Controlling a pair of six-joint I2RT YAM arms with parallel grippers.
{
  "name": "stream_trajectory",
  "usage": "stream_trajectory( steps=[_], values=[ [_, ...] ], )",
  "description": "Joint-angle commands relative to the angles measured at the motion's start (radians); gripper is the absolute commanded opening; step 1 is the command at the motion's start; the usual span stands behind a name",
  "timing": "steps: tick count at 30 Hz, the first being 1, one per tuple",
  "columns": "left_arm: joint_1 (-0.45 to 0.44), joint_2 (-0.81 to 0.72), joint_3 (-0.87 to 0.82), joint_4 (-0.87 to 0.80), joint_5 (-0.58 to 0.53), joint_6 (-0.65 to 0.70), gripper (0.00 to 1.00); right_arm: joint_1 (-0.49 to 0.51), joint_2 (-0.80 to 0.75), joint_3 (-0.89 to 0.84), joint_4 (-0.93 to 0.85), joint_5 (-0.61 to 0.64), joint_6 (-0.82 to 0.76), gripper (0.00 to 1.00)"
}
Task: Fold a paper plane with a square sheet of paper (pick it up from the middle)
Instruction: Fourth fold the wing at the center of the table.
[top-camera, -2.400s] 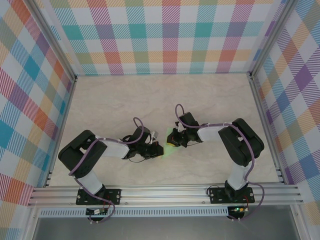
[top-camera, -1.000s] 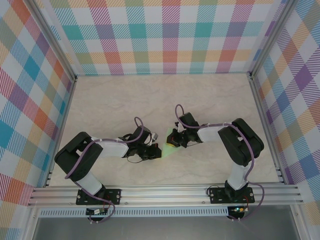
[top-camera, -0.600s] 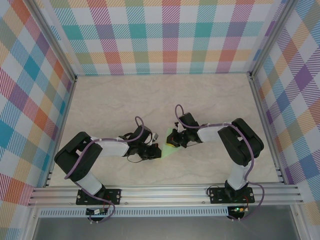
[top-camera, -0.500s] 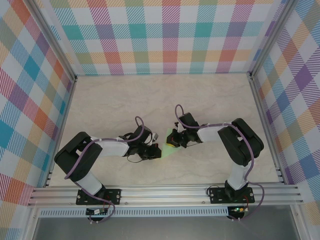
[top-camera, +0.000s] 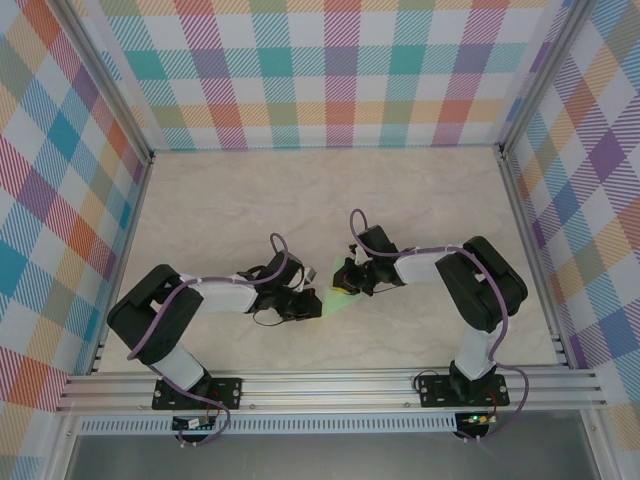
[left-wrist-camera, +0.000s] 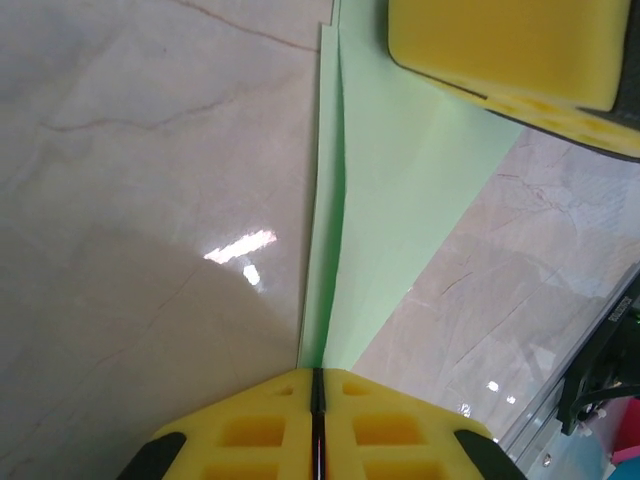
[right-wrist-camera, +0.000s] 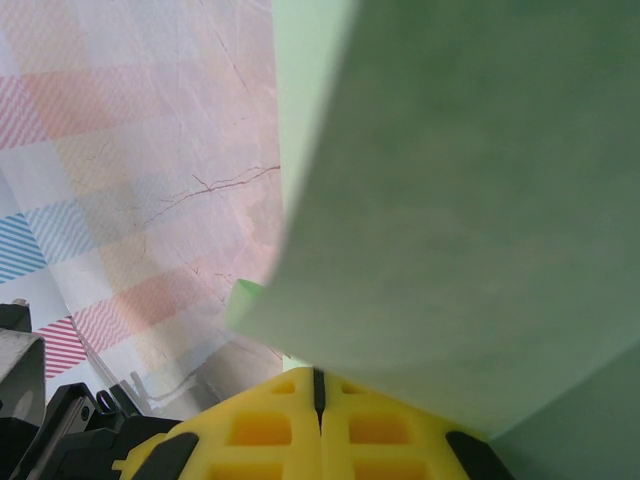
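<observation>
One pale-green sheet of paper (top-camera: 336, 300) sits mid-desk, strung between two grippers. The left gripper (left-wrist-camera: 315, 375) is pinched tight on its narrow tip, with a crease running away from the pads, and the right gripper (right-wrist-camera: 320, 378) is clamped on the wider end. Open desk (top-camera: 300, 200) stretches to the far wall and both sides, with the rails well apart from the paper.

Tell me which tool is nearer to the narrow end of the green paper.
Left. The left tool is shut on the narrow end of the paper; the right tool grips its wider end, farther away.
</observation>
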Motion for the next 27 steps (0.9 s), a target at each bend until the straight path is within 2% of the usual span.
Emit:
stream_trajectory(
  steps=[1, 9, 17, 27],
  values=[
    [-0.015, -0.019, -0.016, -0.159, 0.004, 0.030, 0.10, -0.007, 0.054, -0.027, -0.095, 0.092, -0.017, 0.04],
    [-0.014, -0.007, -0.008, -0.176, -0.032, 0.023, 0.07, -0.007, 0.053, -0.026, -0.097, 0.091, -0.017, 0.04],
    [-0.017, 0.030, 0.030, -0.343, -0.136, 0.022, 0.03, -0.007, 0.060, -0.030, -0.100, 0.095, -0.014, 0.04],
    [-0.019, -0.122, 0.030, -0.443, -0.187, 0.006, 0.05, -0.007, 0.070, -0.030, -0.105, 0.104, -0.014, 0.04]
  ],
)
